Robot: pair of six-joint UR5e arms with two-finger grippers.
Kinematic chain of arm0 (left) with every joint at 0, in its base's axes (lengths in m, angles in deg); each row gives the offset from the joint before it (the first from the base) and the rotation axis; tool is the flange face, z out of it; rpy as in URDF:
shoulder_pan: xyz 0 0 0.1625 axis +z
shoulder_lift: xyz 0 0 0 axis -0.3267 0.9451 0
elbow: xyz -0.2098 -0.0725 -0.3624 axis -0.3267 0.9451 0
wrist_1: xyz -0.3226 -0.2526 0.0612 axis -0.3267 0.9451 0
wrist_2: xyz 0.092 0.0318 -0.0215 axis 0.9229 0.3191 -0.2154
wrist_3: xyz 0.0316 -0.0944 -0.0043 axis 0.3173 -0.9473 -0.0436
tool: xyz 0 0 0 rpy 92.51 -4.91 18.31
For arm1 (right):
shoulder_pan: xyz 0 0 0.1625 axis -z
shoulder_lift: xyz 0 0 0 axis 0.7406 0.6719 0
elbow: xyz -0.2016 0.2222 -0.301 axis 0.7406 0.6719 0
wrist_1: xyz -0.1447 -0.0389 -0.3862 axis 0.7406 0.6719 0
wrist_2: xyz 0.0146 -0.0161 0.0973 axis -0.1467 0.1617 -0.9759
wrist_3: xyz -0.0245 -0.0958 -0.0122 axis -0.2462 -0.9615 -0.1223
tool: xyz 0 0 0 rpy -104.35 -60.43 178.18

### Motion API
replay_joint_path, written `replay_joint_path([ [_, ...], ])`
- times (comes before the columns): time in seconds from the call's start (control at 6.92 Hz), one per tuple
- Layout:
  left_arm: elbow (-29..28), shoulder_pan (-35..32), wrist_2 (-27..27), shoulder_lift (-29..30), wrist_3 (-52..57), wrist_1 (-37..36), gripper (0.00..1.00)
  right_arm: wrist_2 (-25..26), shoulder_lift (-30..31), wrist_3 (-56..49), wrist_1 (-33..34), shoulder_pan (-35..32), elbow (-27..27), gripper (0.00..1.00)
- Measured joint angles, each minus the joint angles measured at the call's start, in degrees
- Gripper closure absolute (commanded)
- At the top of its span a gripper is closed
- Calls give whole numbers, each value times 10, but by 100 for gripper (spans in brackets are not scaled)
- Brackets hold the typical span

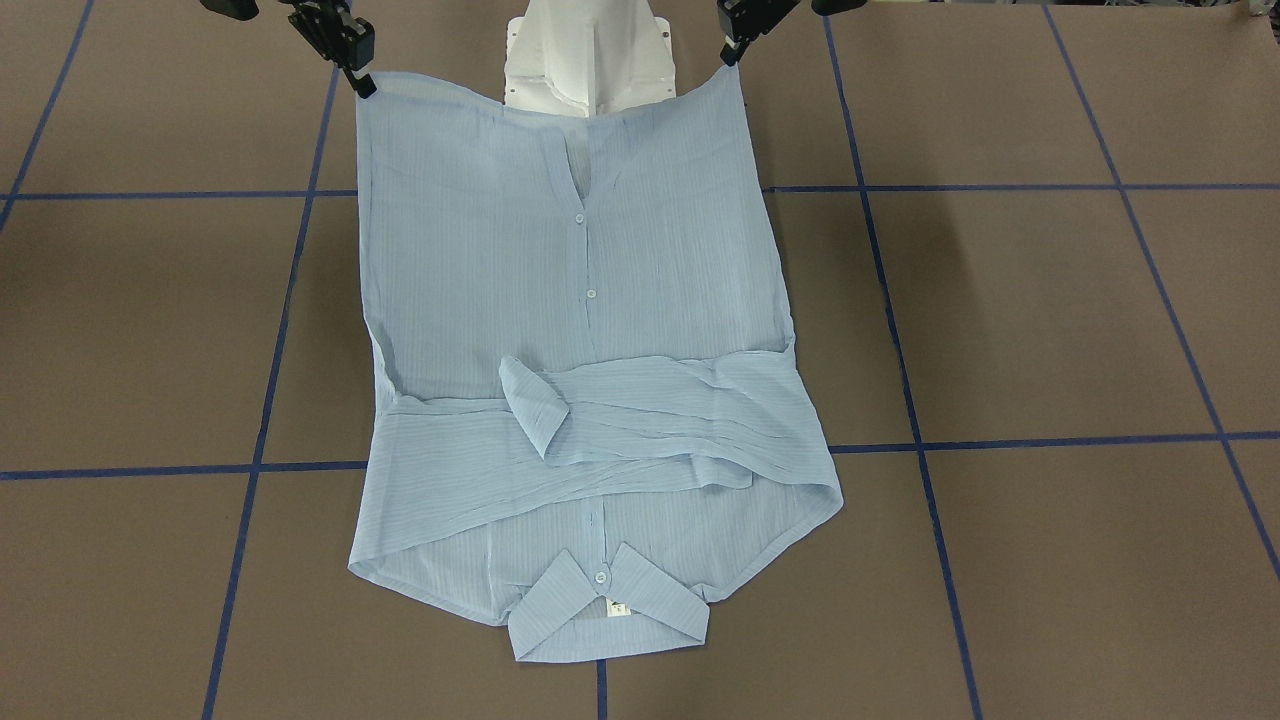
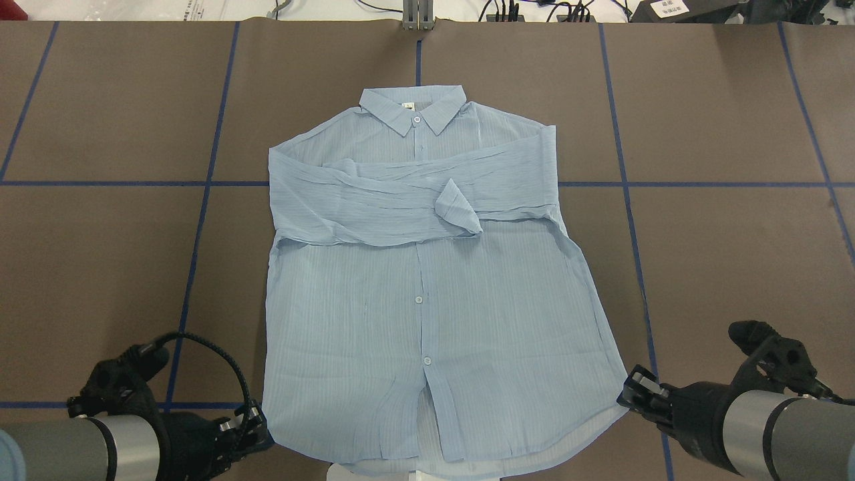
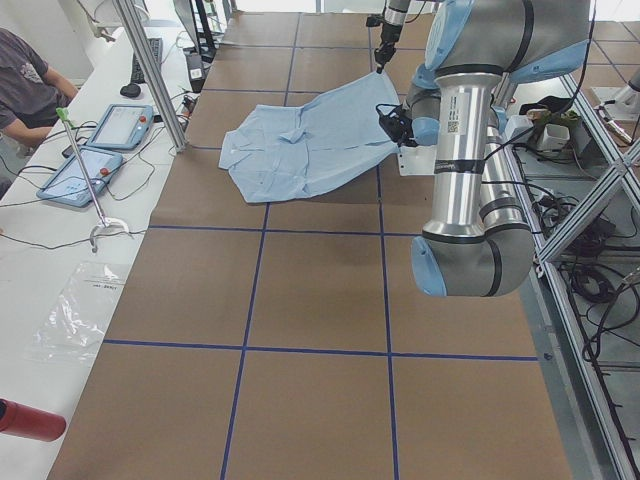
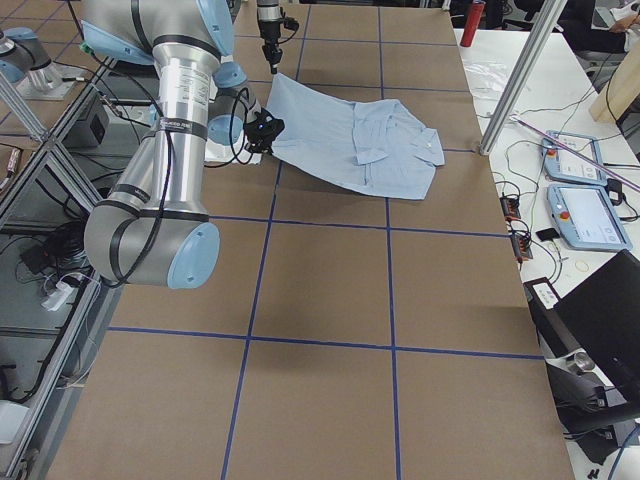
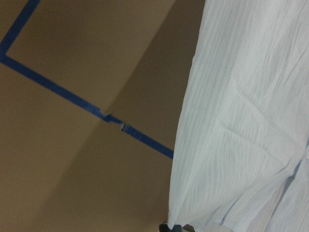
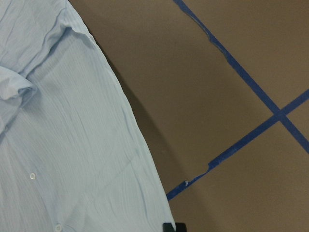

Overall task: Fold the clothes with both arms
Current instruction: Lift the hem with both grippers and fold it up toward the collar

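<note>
The light-blue striped shirt (image 1: 580,300) lies front-up on the brown table, collar (image 2: 413,110) at the far side, both sleeves folded across the chest (image 2: 401,200). My left gripper (image 2: 257,427) is shut on the hem's left corner. My right gripper (image 2: 628,394) is shut on the hem's right corner. In the exterior left view the shirt (image 3: 300,140) slopes up from the table to the raised hem. Each wrist view shows the shirt's edge (image 5: 251,121) (image 6: 63,121) hanging from a fingertip at the bottom of the frame.
The white pedestal base (image 1: 590,60) stands behind the lifted hem. Blue tape lines (image 2: 200,220) grid the table. A side bench holds tablets (image 3: 100,150) and cables, with a person's arm (image 3: 25,75) beside it. A red bottle (image 3: 30,420) lies near that bench's end.
</note>
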Motion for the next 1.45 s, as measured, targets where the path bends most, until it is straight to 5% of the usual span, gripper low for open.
replay_joint_path([
  [0.14,3,-31,-2,9,28,0,100,-1,-12,-3,6,-29,-4,100],
  [0.43,-40,-105,-4,50,141,-1,100,-47,-133,-48,68,-134,38,100],
  [0.87,-133,-250,-42,102,292,0,100,-149,-319,-170,191,-305,163,100],
  [1.45,-299,-347,-67,193,373,30,100,-181,-439,-275,155,-403,400,100],
])
